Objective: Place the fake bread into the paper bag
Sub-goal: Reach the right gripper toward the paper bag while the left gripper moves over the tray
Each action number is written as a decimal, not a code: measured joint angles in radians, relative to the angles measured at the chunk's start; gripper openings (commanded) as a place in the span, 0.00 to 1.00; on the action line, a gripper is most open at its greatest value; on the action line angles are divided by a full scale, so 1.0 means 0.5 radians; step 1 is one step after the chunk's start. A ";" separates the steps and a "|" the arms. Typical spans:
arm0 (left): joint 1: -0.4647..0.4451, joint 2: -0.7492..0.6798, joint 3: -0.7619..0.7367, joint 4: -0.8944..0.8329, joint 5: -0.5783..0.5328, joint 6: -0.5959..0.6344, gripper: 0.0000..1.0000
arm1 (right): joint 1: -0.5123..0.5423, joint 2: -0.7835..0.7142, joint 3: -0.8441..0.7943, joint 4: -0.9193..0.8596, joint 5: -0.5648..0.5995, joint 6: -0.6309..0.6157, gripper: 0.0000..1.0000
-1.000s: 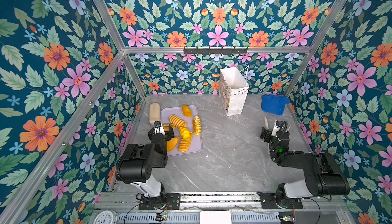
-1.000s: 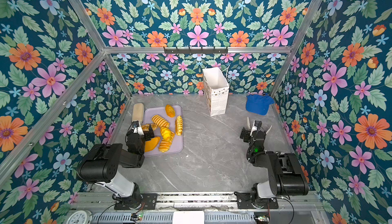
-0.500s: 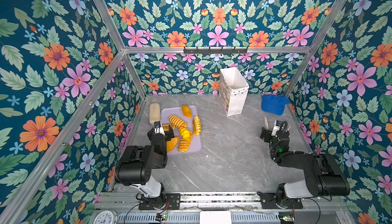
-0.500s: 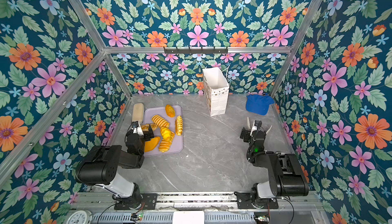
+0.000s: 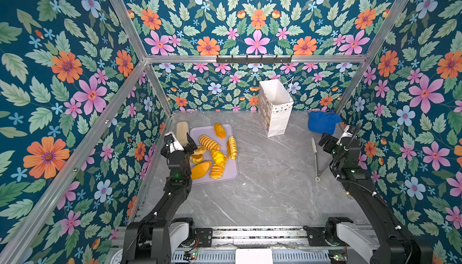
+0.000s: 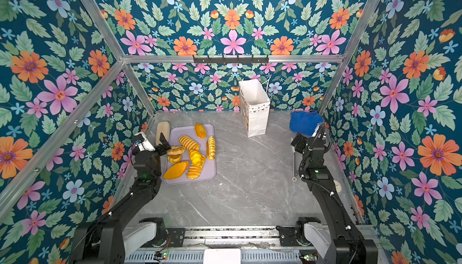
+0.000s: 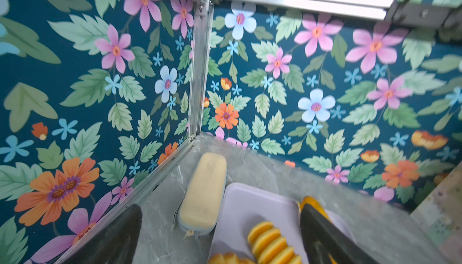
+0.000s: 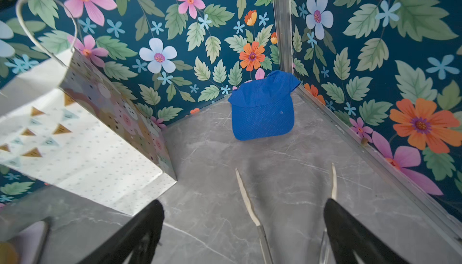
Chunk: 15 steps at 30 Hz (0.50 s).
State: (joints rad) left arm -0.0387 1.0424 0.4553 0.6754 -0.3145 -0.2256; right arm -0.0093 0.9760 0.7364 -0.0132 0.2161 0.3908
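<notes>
"Left wrist view: is anything being gripped by the left gripper [image 7: 221, 207]?"

"Nothing is being gripped. Its jaws are being held wide apart, empty, at the left edge of the flat lilac plastic tray [image 7: 250, 205]. In the right wrist view the right gripper [image 8: 243, 202] is also being held spread and empty. It is hanging above slim metal tongs with pale tips [image 8: 246, 200], which are lying on the grey marble-patterned tabletop [image 8: 212, 150]."

"Where is the fake bread, the glossy golden-yellow and orange toy pastries [image 5: 217, 155], being shown?"

"In both top views it is being shown heaped on the tray, just beside the left gripper. A pale beige rounded bar [image 5: 182, 130] is lying off the tray's far left corner and is not being counted with it."

"And farther back?"

"The tall white paper bag with triangle-and-dot print and cord handles [image 5: 276, 117] is being seen upright and open-mouthed near the back wall, well apart from the tray. A blue cloth cap [image 5: 322, 125] is lying in the far right corner. No pastry is being seen in the part of the bag's inside that shows, and its bottom is hidden."

"So how far along is the task being judged?"

"It is being judged as barely begun. No piece is being lifted, and every visible piece is waiting to be carried across and dropped in."
</notes>
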 measured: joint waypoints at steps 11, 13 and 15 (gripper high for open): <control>0.001 -0.380 0.585 -1.360 0.305 -0.665 0.91 | -0.011 -0.125 0.660 -0.808 -0.539 0.235 0.71; 0.000 -0.382 0.684 -1.493 0.486 -0.706 0.86 | -0.012 -0.025 0.835 -0.918 -0.641 0.235 0.71; -0.014 -0.354 0.786 -1.611 0.664 -0.755 0.84 | -0.012 0.089 0.991 -1.021 -0.744 0.233 0.71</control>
State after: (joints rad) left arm -0.0460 0.8654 0.8482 -0.1303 0.0174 -0.6029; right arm -0.0154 1.0203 1.2320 -0.5236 -0.1558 0.5076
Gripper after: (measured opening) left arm 0.849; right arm 0.705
